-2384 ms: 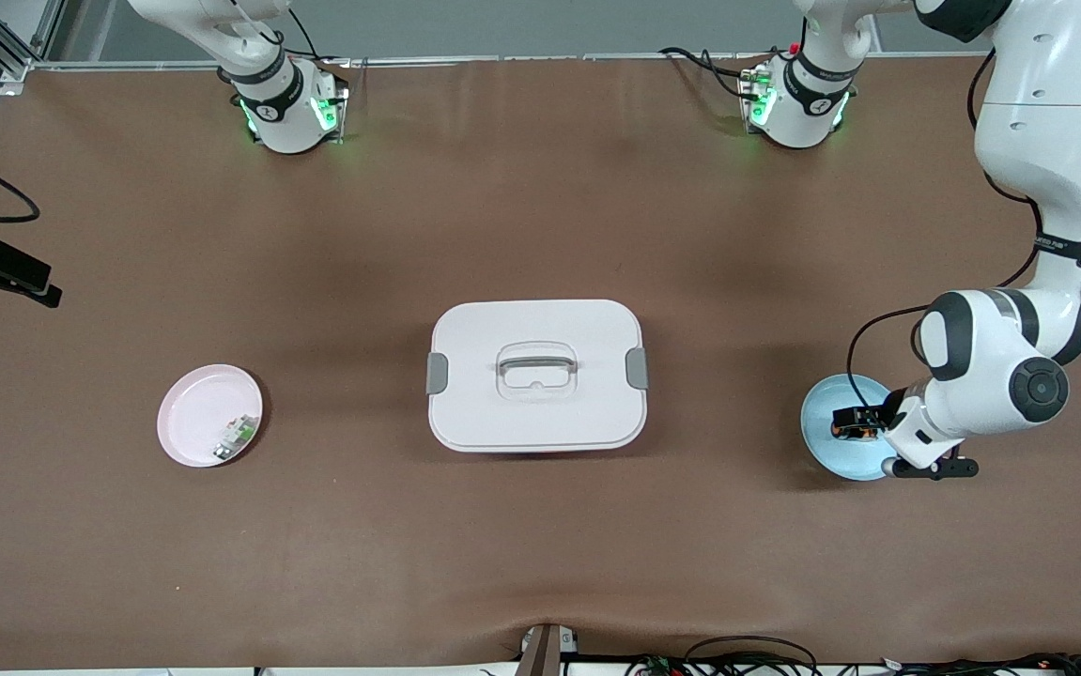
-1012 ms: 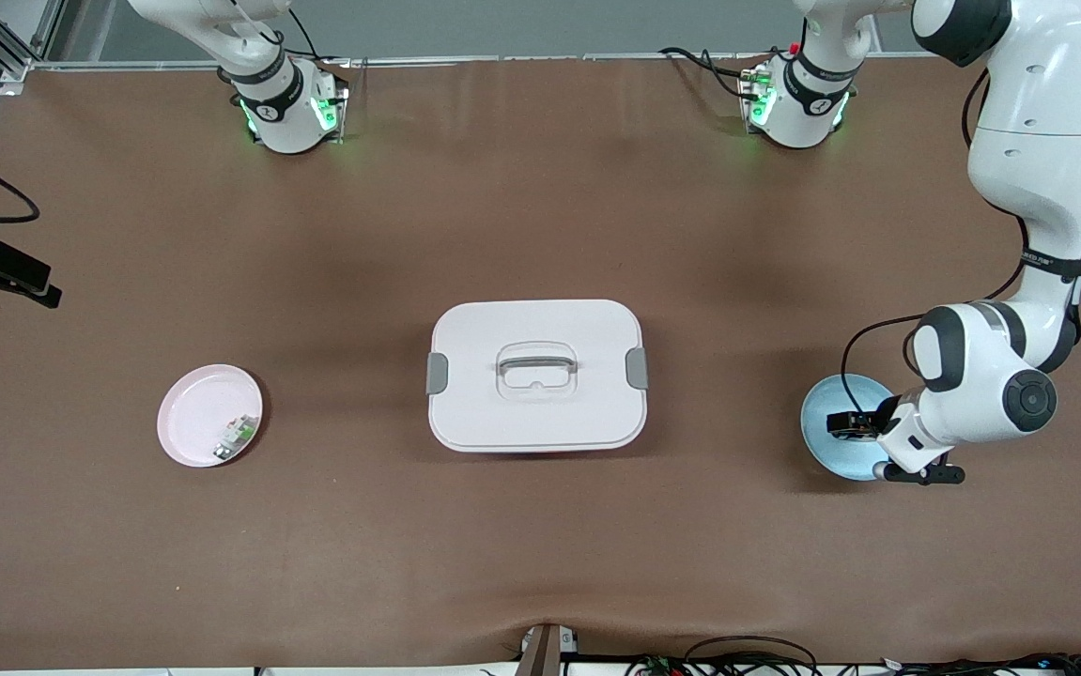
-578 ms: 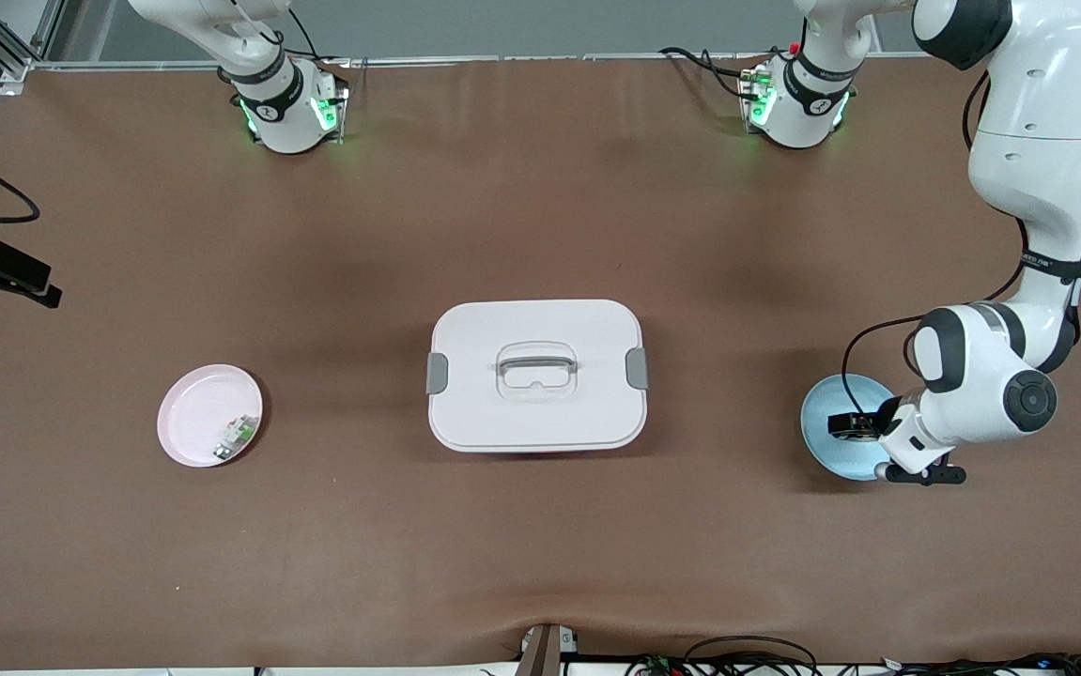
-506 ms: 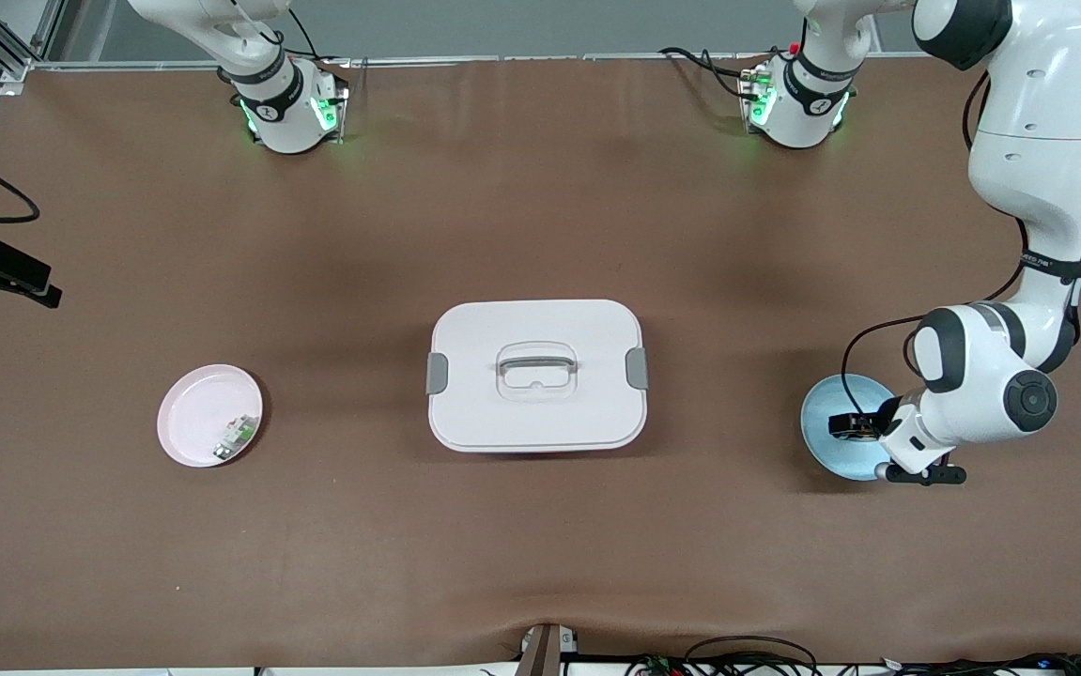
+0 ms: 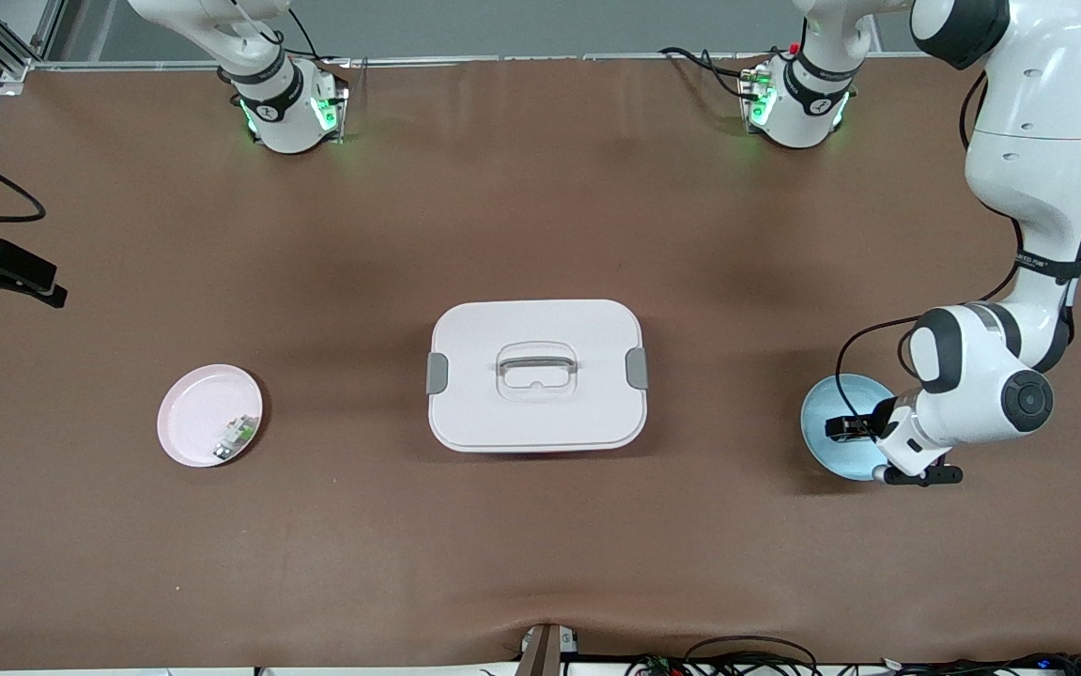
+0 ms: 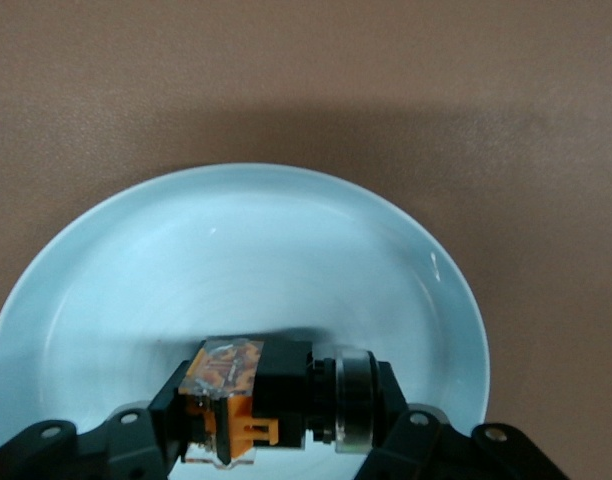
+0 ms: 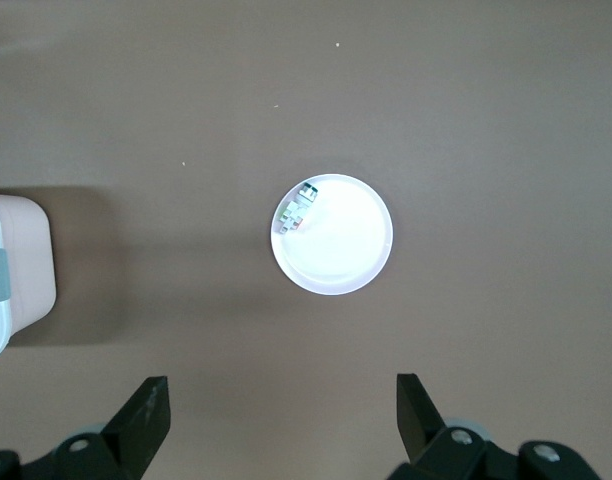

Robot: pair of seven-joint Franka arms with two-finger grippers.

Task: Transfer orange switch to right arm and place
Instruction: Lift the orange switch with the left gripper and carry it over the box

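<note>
The orange switch (image 6: 226, 375) is a small black body with an orange rear and a metal ring, lying low in the light blue plate (image 6: 246, 250) at the left arm's end of the table. My left gripper (image 6: 278, 410) is shut on it, one finger at each end. In the front view the left gripper (image 5: 848, 428) reaches down onto the blue plate (image 5: 822, 449). My right gripper (image 7: 281, 400) hangs open and empty high over the table beside the pink plate (image 7: 351, 250). The right arm waits.
A white lidded box (image 5: 536, 375) with a handle sits mid-table. The pink plate (image 5: 193, 418) toward the right arm's end holds a small green-white part (image 5: 235, 436). The black thing with a cable (image 5: 5, 268) at that table edge is my right gripper.
My left gripper's fingers have closed on the orange switch in the blue plate, and the arm has shifted slightly. The right arm has not moved.
</note>
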